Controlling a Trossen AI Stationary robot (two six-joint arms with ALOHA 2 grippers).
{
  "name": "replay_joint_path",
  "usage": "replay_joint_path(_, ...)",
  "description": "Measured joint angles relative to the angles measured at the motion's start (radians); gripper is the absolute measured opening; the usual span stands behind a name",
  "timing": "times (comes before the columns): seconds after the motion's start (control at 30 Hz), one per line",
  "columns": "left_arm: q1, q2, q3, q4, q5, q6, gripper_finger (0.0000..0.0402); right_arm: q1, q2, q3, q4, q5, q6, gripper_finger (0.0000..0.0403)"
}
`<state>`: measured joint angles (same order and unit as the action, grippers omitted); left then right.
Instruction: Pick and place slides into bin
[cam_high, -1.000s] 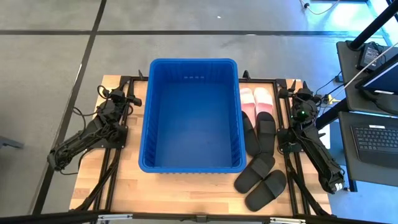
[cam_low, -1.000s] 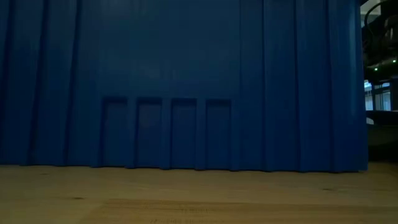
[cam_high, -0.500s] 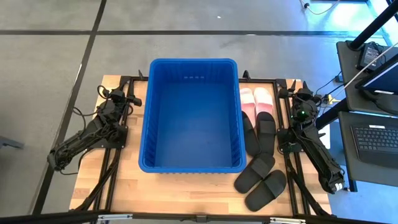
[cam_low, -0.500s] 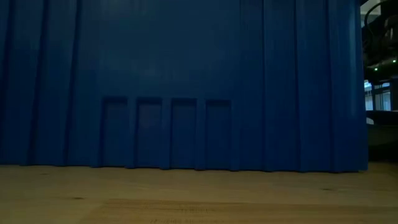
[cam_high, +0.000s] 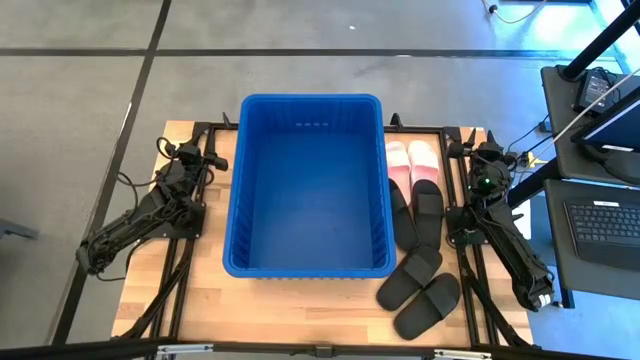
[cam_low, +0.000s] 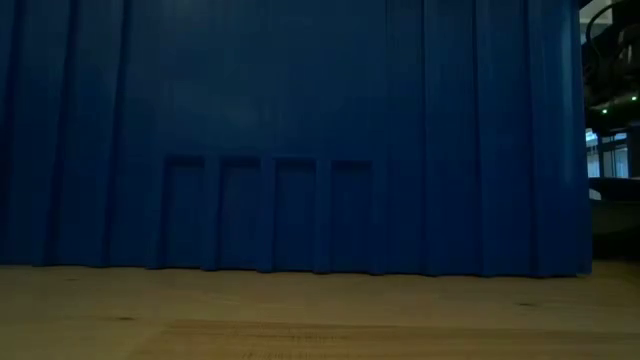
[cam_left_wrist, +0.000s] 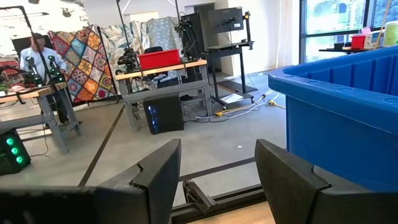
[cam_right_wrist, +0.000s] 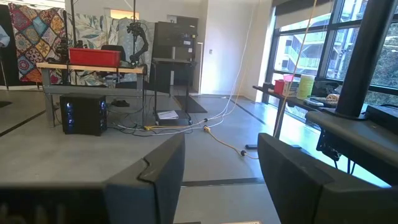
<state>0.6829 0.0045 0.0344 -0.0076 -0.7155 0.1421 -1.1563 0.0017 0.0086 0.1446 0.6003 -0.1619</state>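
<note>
The blue bin (cam_high: 308, 185) stands in the table's middle; its ribbed wall fills the low view (cam_low: 290, 130) and its rim shows in the left wrist view (cam_left_wrist: 342, 81). To its right lie two pale pink slides (cam_high: 411, 161) at the far end, two black slides (cam_high: 416, 212) side by side, and two more black slides (cam_high: 420, 290) near the front edge, all flat on their soles. My left gripper (cam_high: 212, 156) rests at the far left, open (cam_left_wrist: 217, 180) and empty. My right gripper (cam_high: 473, 151) rests at the far right, open (cam_right_wrist: 221, 180) and empty.
A black frame (cam_high: 200, 210) runs along the table's sides under both folded arms. A desk with a keyboard (cam_high: 605, 220) stands beyond the right edge. A person (cam_left_wrist: 40, 53) stands far off in the room. Bare wood (cam_high: 300, 300) lies before the bin.
</note>
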Motion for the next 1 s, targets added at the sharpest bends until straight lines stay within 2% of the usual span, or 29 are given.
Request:
replay_joint_path(0.8, 0.0, 0.0, 0.0, 0.0, 0.0, 0.0, 0.0202, 0.0, 0.0, 0.0, 0.0, 0.0, 0.012, 0.0202)
replay_joint_path(0.93, 0.0, 0.0, 0.0, 0.0, 0.0, 0.0, 0.0202, 0.0, 0.0, 0.0, 0.015, -0.024, 0.182, 0.0202)
replay_joint_path(1.0, 0.0, 0.0, 0.0, 0.0, 0.0, 0.0, 0.0202, 0.004, 0.0, 0.016, 0.016, -0.096, 0.326, 0.0202)
